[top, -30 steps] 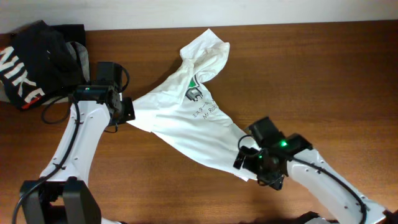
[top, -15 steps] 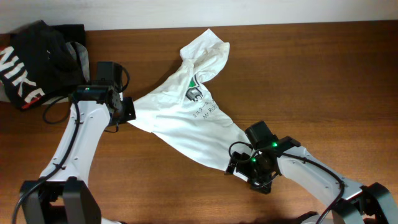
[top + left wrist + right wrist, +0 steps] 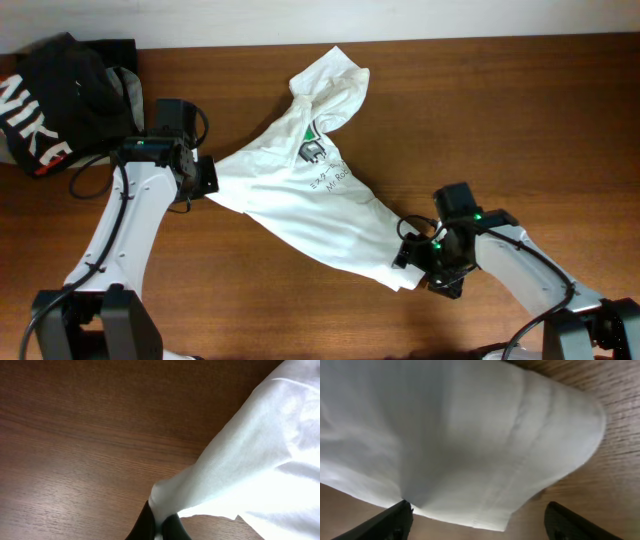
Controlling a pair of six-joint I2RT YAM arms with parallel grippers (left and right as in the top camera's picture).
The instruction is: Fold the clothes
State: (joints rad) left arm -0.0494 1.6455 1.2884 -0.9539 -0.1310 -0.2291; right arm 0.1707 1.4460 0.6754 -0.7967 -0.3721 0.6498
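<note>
Nearest the robot, the right gripper [image 3: 413,266] stands with its jaws spread wide. The hemmed lower corner of the white T-shirt [image 3: 300,200] lies between them, not pinched; in the right wrist view its fingers [image 3: 395,519] flank the hem.

Farther back on the left, the left gripper [image 3: 203,178] is clamped on the shirt's left edge, lifting a fold of cloth off the wooden table [image 3: 520,120].

The shirt stretches between the two grippers across the middle of the table, and its bunched end reaches close to the far edge. Bare wood lies open to the right and in front.

A small green-and-grey print [image 3: 313,148] sits above dark lettering too small to read. At the far left corner a black garment [image 3: 55,95] shows white letters, "NIKE".
</note>
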